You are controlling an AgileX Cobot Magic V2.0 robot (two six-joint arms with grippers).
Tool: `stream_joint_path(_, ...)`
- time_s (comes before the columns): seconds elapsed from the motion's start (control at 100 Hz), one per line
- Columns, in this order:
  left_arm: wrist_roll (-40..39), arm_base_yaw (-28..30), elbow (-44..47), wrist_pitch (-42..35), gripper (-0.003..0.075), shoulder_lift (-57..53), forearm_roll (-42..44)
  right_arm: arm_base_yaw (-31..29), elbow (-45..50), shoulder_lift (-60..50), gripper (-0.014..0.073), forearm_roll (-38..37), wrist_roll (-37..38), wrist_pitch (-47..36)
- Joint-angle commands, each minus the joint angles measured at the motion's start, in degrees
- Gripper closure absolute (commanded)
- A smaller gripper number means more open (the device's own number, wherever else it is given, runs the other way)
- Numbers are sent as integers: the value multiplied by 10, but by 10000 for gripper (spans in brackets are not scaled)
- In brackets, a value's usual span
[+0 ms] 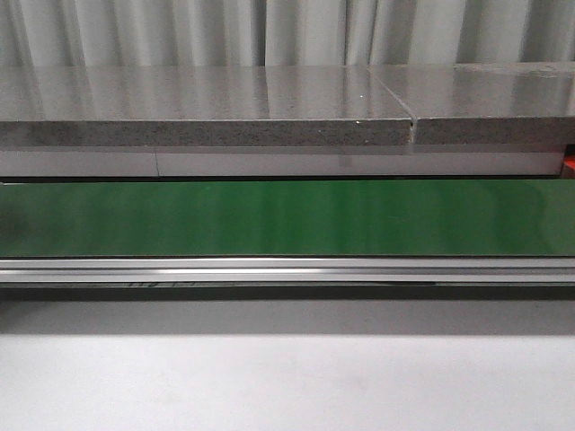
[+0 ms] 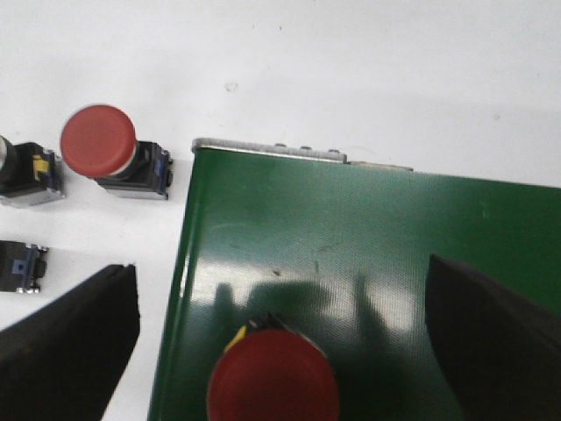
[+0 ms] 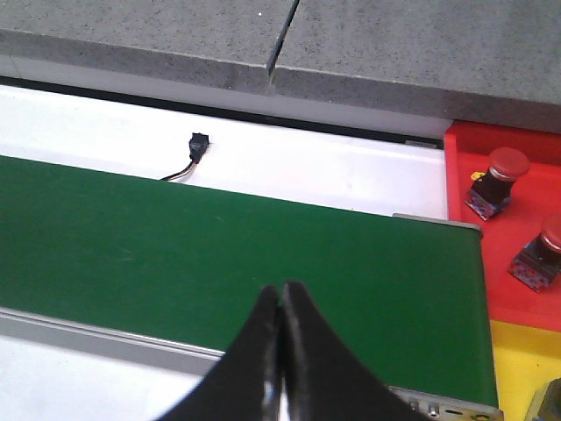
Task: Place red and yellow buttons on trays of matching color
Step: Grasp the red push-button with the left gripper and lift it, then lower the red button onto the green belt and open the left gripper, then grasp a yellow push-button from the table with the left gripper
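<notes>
In the left wrist view my left gripper is open wide above the end of the green belt. A red button stands on the belt between the fingers, touching neither. Another red button lies on the white table beside the belt's end. In the right wrist view my right gripper is shut with nothing in it, over the belt. Past the belt's end lies the red tray holding two red buttons, with the yellow tray beside it. No gripper appears in the front view.
Two more button bodies lie at the frame edge by the belt's end, caps unseen. A small black plug on a wire lies on the white strip behind the belt. A grey slab runs behind the belt.
</notes>
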Motion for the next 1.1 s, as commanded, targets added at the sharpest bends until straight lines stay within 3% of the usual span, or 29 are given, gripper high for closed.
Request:
stream_joint_path(0.0, -1, -1, -37, -9, 80, -21, 7, 1, -14, -2, 659, 9, -6, -35)
stream_joint_path(0.23, -7, 18, -43, -15, 80, -21, 5, 1, -14, -2, 659, 9, -6, -35)
stream_joint_path(0.69, -9, 191, -42, -20, 80, -12, -15, 1, -14, -2, 659, 9, -6, -35)
stream_joint_path(1.09, -9, 207, -42, -49, 80, 80, -30, 1, -14, -2, 659, 9, -6, -35)
